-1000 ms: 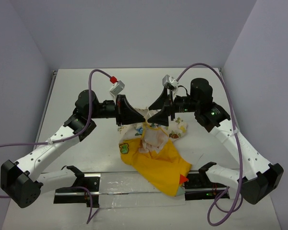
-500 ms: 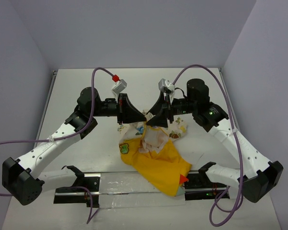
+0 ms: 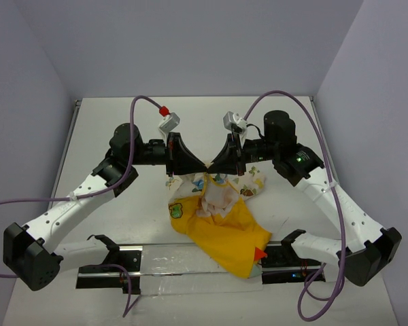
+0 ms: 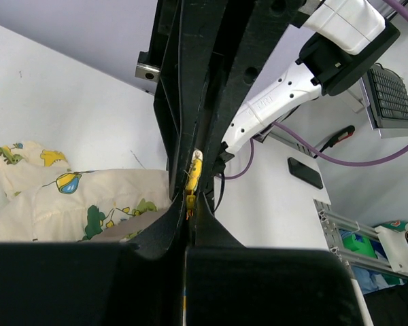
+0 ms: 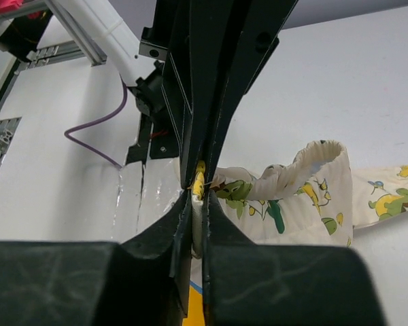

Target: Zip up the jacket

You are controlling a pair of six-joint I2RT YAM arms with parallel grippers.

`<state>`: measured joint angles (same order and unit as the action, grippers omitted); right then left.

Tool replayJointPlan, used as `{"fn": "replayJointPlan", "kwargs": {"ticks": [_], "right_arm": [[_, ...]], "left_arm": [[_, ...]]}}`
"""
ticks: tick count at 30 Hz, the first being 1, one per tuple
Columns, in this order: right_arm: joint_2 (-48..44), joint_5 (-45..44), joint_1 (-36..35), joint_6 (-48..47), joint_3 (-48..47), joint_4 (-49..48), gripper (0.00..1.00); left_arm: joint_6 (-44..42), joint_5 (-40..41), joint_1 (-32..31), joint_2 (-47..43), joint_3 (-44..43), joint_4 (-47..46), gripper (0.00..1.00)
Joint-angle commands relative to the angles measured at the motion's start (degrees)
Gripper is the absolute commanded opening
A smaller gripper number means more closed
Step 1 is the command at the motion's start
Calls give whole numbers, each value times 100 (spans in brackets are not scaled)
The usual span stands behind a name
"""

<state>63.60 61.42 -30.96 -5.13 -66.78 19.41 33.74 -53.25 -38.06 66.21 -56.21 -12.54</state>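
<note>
The jacket (image 3: pixel 221 227) lies crumpled at the table's middle, yellow part toward the near edge, cream cartoon-print fabric (image 4: pixel 75 204) toward the back. Both grippers meet tip to tip above its upper edge. My left gripper (image 3: pixel 200 165) is shut on a thin yellow zipper strip (image 4: pixel 195 173) of the jacket, seen in the left wrist view between its fingers (image 4: pixel 189 204). My right gripper (image 3: pixel 215 165) is shut on a yellow and cream edge (image 5: pixel 200 180) of the jacket, beside a gathered cream cuff (image 5: pixel 313 159). The zipper slider cannot be made out.
A black and silver rail (image 3: pixel 156 257) with a clear plastic sheet (image 3: pixel 190 278) runs along the near edge between the arm bases. A red tip (image 3: pixel 260 254) of the jacket lies on the rail. Purple cables (image 3: pixel 146 103) loop above both arms.
The right gripper has gone from open to shut on the jacket's edge and shifted slightly left, meeting the left gripper. The left gripper stayed shut and moved a little right.
</note>
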Motion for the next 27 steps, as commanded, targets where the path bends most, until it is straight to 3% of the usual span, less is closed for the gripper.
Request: {"fn": "replayJointPlan", "kwargs": {"ticks": [1, 3, 6, 8, 9, 11, 14, 17, 20, 22, 27], "right_arm": [[39, 76, -93, -20, -309, -95, 0], [31, 3, -86, 2, -280, -124, 0], [-40, -77, -94, 117, -166, -307, 0], [-146, -262, -86, 293, -53, -521, 0], [-182, -315, -86, 347, -1, -692, 0], [-310, -574, -86, 577, 162, -913, 0], [-488, -938, -94, 1053, 394, -1417, 0], [-627, -1631, -70, 1653, 637, -2097, 0], [-640, -2118, -83, 2125, 821, -2669, 0], [-658, -2317, -77, 2368, 949, -2921, 0], [-632, -2445, -83, 2567, 1015, -3245, 0]], "left_arm": [[-166, 32, -8, -52, -223, -163, 0], [-232, 127, -8, -110, -223, -126, 0], [-340, 281, -8, -179, -277, 55, 35], [-395, 502, 10, -285, -338, 261, 70], [-429, 608, 18, -330, -338, 332, 82], [-396, 1043, 44, -568, -322, 486, 92], [-161, 1656, 62, -996, -79, 379, 93], [588, 2306, 56, -1582, 589, -46, 86], [1332, 2717, 8, -1984, 1315, -552, 61], [1537, 2926, -163, -2180, 1687, -646, 53], [1963, 2999, -585, -1979, 2053, -1271, 55]]}}
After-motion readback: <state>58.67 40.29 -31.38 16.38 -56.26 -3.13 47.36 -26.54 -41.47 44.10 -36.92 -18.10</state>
